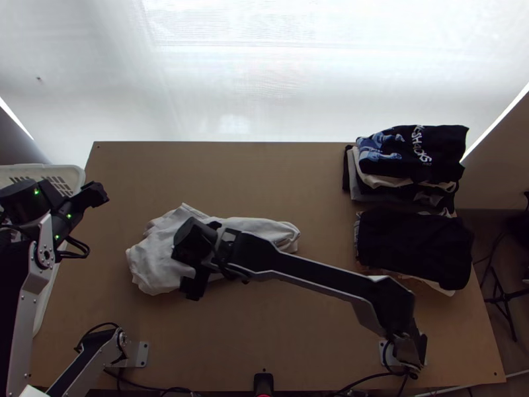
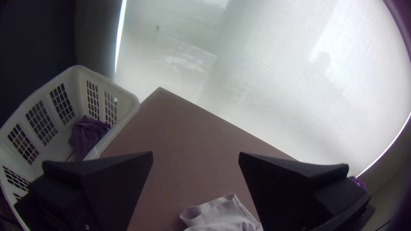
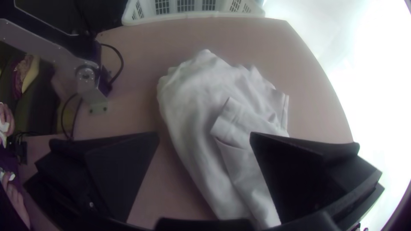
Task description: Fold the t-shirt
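Observation:
The white t-shirt [image 1: 155,261] lies bunched left of the table's middle, a narrower part stretching right. Over its middle is my right gripper [image 1: 188,264]. In the right wrist view that gripper [image 3: 204,143] stands open above the shirt [image 3: 192,98], with a sleeve-like flap lying on top of the cloth. My left gripper [image 1: 99,192] is up by the basket at the table's left edge, away from the shirt. The left wrist view has this gripper [image 2: 195,158] open with nothing held, and a corner of the shirt [image 2: 222,214] beyond its fingers.
The white basket [image 2: 117,90] at the left holds a dark purple cloth [image 2: 87,134]. Two stacks of folded clothes lie on the table's right side, a back one [image 1: 423,155] and a nearer one [image 1: 413,248]. My right arm crosses the table's near half.

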Motion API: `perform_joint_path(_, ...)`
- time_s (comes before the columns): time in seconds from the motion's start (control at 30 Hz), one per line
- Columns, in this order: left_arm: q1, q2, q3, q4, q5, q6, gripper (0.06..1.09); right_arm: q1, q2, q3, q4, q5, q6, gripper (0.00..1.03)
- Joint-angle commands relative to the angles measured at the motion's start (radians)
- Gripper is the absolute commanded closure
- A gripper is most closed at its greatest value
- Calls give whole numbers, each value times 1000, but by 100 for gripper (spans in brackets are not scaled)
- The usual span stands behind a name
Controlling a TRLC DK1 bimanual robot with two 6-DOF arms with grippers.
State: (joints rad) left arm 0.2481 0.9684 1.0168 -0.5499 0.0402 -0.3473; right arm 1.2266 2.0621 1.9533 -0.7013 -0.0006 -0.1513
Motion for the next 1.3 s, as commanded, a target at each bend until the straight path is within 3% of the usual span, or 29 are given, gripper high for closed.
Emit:
perform_joint_path(0.0, 36, -22, -81, 39, 3, 18, 11, 7, 139, 122, 36, -2, -4, 5)
perform_joint_path(0.13, 54, -34, -107, 47, 3, 21, 11, -3, 205, 190, 36, -1, -8, 7)
perform_joint_path(0.27, 60, -43, -130, 71, 3, 21, 11, -21, 268, 265, 34, -1, -11, 16)
perform_joint_path(0.43, 79, -46, -132, 91, 4, 22, 11, -56, 311, 309, 34, -1, -8, 16)
perform_joint_path(0.6, 148, -40, -133, 107, 92, 21, 11, -85, 317, 300, 14, -2, 6, 16)
perform_joint_path(0.77, 154, -28, -147, 122, 95, 14, 11, -88, 317, 300, -29, -2, 16, 17)
perform_joint_path(0.93, 151, -19, -165, 142, 95, 10, 11, -79, 308, 309, -43, -9, 32, 30)
perform_joint_path(1.27, 151, -11, -164, 150, 96, 5, 11, -76, 332, 331, -41, -9, 36, 30)
